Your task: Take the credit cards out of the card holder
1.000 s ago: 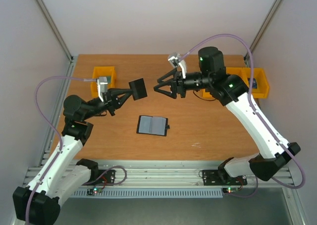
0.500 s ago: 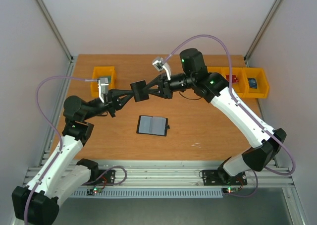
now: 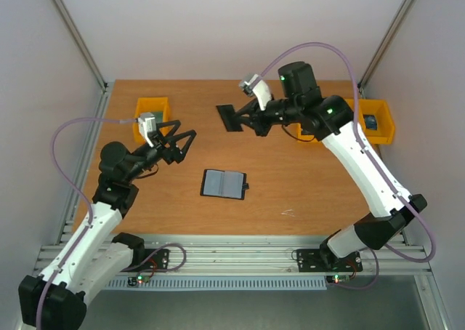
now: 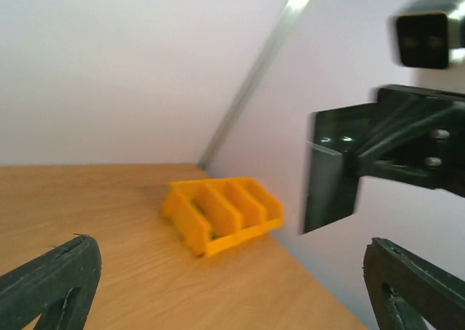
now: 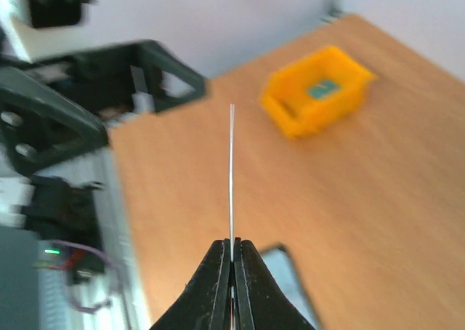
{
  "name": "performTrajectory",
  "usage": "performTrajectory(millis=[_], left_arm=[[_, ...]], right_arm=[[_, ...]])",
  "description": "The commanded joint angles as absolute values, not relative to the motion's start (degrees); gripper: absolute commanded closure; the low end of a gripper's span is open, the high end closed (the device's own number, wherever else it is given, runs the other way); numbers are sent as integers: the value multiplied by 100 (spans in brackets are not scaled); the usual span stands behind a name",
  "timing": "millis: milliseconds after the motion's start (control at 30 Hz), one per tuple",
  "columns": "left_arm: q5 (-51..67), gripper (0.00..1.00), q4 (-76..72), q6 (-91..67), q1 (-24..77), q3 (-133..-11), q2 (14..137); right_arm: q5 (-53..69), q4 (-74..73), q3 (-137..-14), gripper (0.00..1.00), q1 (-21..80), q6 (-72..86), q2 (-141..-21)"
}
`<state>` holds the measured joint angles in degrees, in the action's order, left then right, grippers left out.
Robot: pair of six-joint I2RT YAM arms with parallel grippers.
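Note:
The card holder [image 3: 223, 184] lies open and flat on the table, blue-grey pockets up; a corner of it shows in the right wrist view [image 5: 290, 279]. My right gripper [image 3: 247, 118] is shut on a dark credit card [image 3: 229, 117], held in the air above the back of the table. In the right wrist view the credit card [image 5: 232, 170] is edge-on, rising from the closed gripper [image 5: 232, 254]. From the left wrist the credit card [image 4: 330, 174] hangs ahead on the right. My left gripper [image 3: 187, 129] is open and holds nothing, its fingers [image 4: 51, 286] spread wide.
A yellow bin [image 3: 152, 118] stands at the back left, also seen from the right wrist [image 5: 317, 90]. A row of yellow bins [image 3: 374, 123] sits at the back right against the wall [image 4: 221, 214]. Metal frame posts run up both sides.
The dark card passed from my left gripper to my right. The left gripper opened; the right gripper shut on the card and pulled it away to the right.

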<state>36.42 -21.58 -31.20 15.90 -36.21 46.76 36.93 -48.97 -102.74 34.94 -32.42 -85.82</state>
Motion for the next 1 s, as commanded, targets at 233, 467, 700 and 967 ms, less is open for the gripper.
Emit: performTrajectory(millis=[233,467,700,967], left_arm=[[872,0,-806,-2670,925,-2356,4344],[947,1,-985,-2376,677,-1708,4267],[1104,1,-1093,-2088,651,-1726,4835],[1198,1,-1153,-2074,635,-1971,5478]], right_arm=[[-63,-5631,-10028,99,1873,-7212,-9117],[-230,-4779,-9812,99,684,-8330,-9970],[-330,-4273,-10244,99,165,-9213,-11139],[-760,-2980,-9599,99,135,-10615,-11672]])
